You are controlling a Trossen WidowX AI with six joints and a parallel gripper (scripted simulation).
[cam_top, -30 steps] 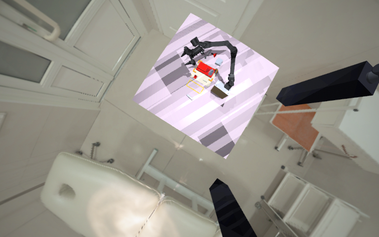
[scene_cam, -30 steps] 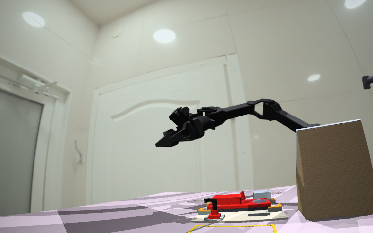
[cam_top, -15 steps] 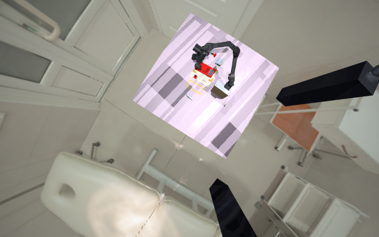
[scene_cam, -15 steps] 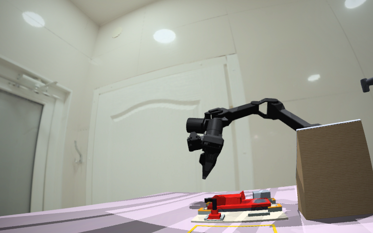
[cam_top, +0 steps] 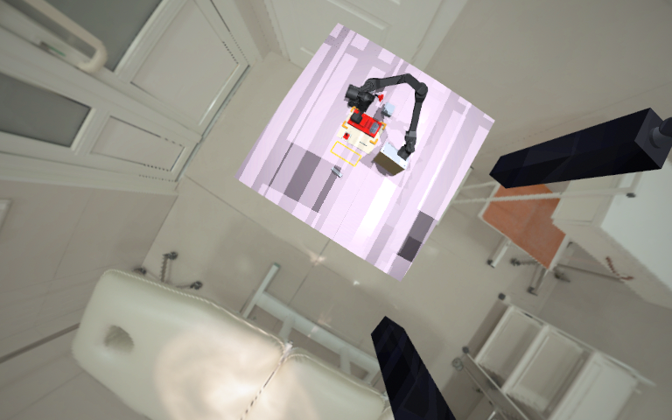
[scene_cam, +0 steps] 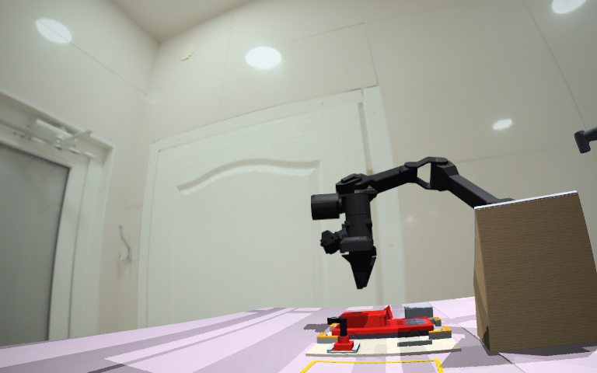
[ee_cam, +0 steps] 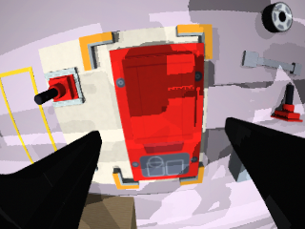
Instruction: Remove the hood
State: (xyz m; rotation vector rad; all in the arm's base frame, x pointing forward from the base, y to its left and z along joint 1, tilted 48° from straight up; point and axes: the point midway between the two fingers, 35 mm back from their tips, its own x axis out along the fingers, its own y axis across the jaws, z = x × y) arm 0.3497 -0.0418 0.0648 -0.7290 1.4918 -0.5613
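Observation:
The toy car (cam_top: 367, 123) (scene_cam: 361, 320) (ee_cam: 162, 105) is red and lies on a cream board (scene_cam: 382, 350) (ee_cam: 97, 116) between orange-and-grey corner brackets. It has a raised red part and, at one end, a grey panel (ee_cam: 164, 164) with a round and a square outline. I cannot tell the hood's edges clearly. The marked area is a yellow rectangle outline (cam_top: 342, 158) (scene_cam: 374, 361) (ee_cam: 16, 72) on the table beside the board. My gripper (scene_cam: 361, 287) (ee_cam: 163, 130) is open and empty, pointing down above the car. In the wrist view its fingertips appear either side of the car.
A tall brown box (cam_top: 389, 163) (scene_cam: 535, 272) stands beside the board. A red piece with a black stick (scene_cam: 343, 342) (ee_cam: 64, 88) sits on the board. Beyond the car lie a wheel (ee_cam: 277, 17), a grey bar (ee_cam: 269, 62), another red piece (ee_cam: 287, 114) and a grey block (cam_top: 388, 109) (scene_cam: 418, 311).

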